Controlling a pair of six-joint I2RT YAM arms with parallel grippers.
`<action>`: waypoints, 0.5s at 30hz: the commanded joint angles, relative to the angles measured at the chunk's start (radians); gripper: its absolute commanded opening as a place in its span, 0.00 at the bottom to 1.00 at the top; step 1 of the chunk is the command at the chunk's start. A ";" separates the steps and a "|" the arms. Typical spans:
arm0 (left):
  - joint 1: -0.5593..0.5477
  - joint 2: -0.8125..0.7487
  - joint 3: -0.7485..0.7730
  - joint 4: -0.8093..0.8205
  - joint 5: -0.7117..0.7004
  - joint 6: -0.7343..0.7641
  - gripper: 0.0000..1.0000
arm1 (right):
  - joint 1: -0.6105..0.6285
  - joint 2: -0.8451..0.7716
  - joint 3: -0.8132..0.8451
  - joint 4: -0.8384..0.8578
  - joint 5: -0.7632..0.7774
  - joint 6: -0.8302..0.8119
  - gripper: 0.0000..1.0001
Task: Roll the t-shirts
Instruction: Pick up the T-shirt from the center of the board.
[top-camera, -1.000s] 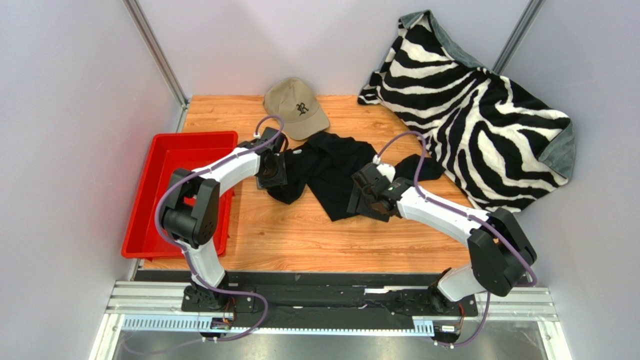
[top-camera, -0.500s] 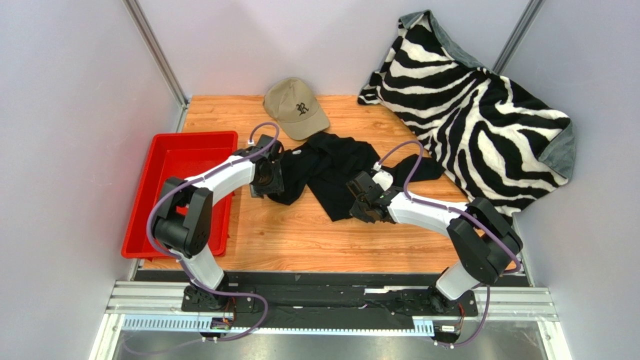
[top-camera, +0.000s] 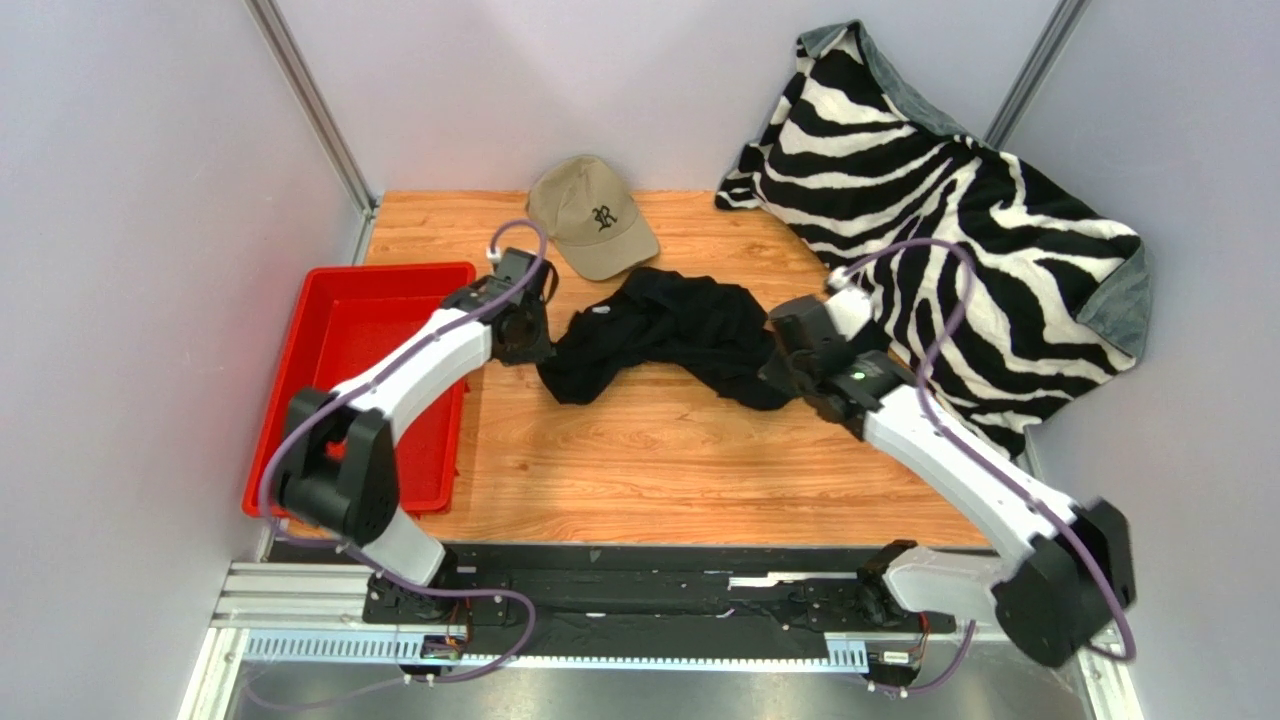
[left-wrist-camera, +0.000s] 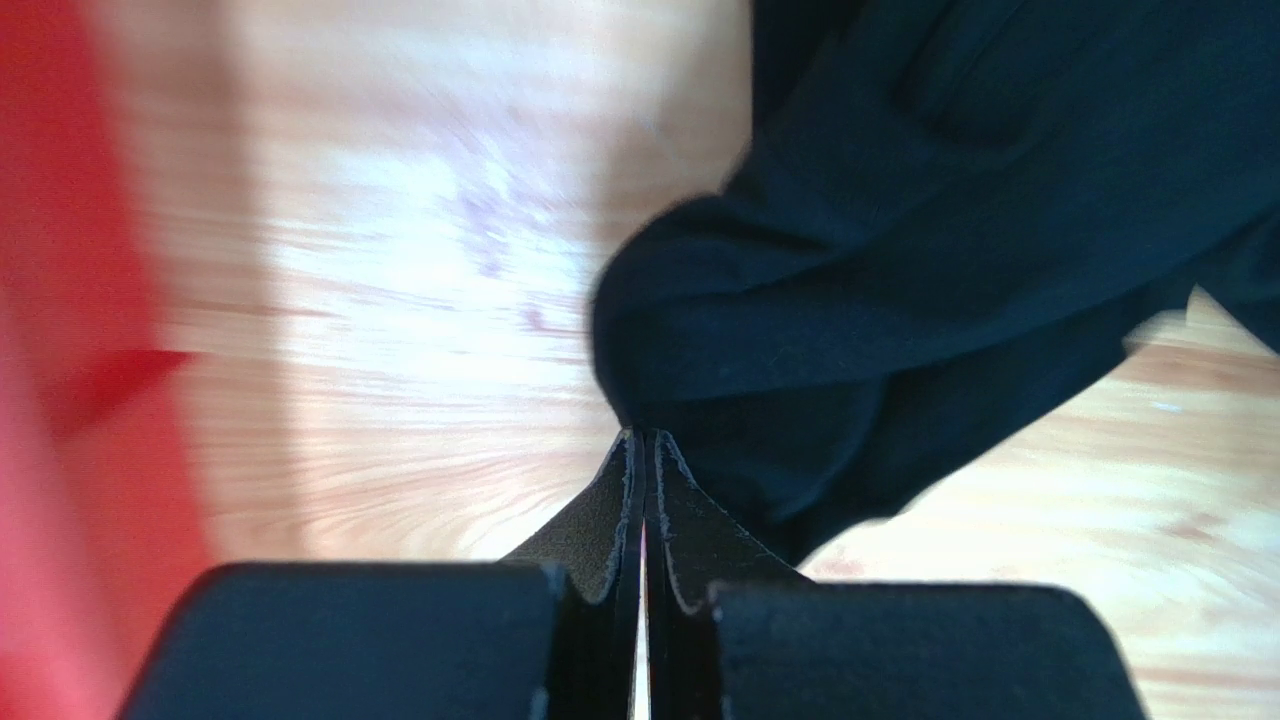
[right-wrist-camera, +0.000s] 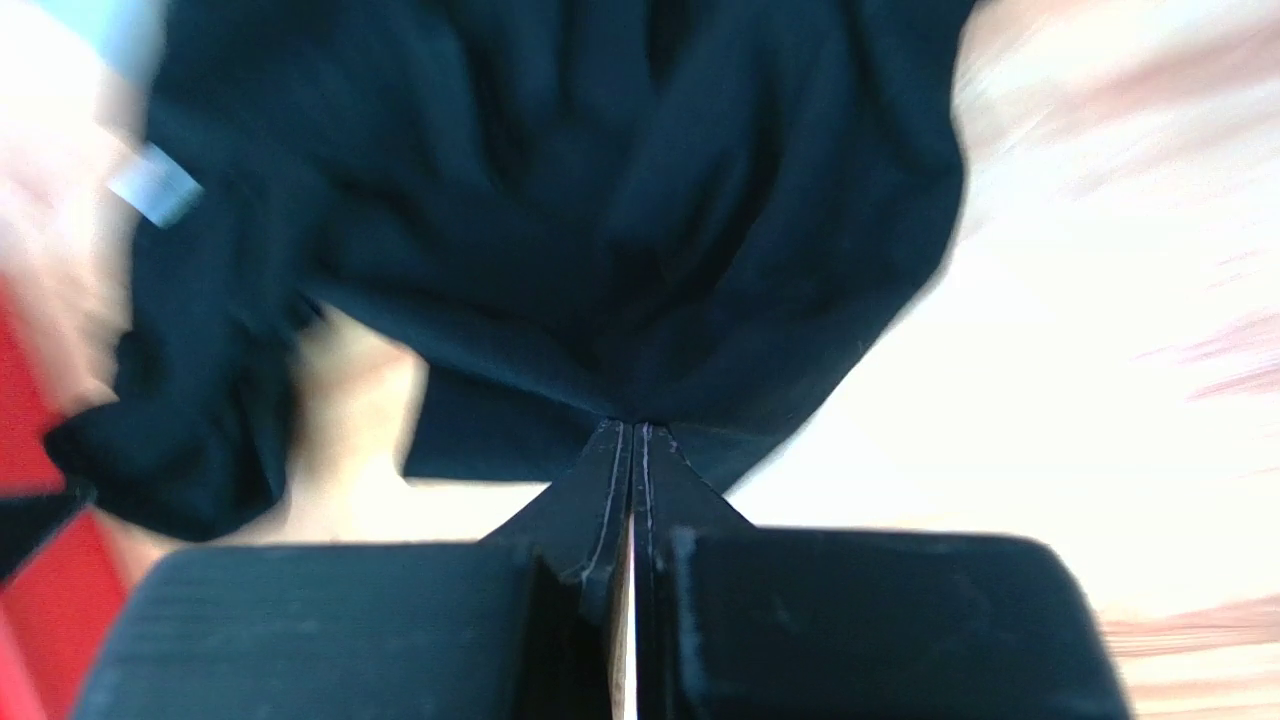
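The wooden table, pale orange plank grain, carries everything. A zebra-striped blanket, plush with a grey underside, is heaped to the right of and beyond the black t-shirt, its near edge just beside the shirt's right end. The t-shirt is soft, matte cotton, bunched into a rumpled band across the far middle of the table, with a small white label showing near its left end. A red plastic tray, shallow and rectangular, sits well left of the shirt. A tan baseball cap with dark embroidered lettering lies just beyond the shirt's left half.

The left gripper is at the shirt's left end, its padded fingers pressed together on a fold of the cloth. The right gripper is at the shirt's right end, likewise clenched on gathered fabric that fans out from its tips. The shirt stretches between them.
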 joint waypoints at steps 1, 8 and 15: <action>0.003 -0.213 0.129 -0.051 -0.129 0.127 0.00 | -0.100 -0.172 0.065 -0.136 0.068 -0.154 0.00; 0.005 -0.356 0.241 -0.122 -0.178 0.182 0.00 | -0.339 -0.217 0.217 -0.249 -0.019 -0.312 0.00; 0.029 -0.226 0.321 -0.159 0.000 0.147 0.00 | -0.462 -0.055 0.246 -0.234 -0.160 -0.376 0.00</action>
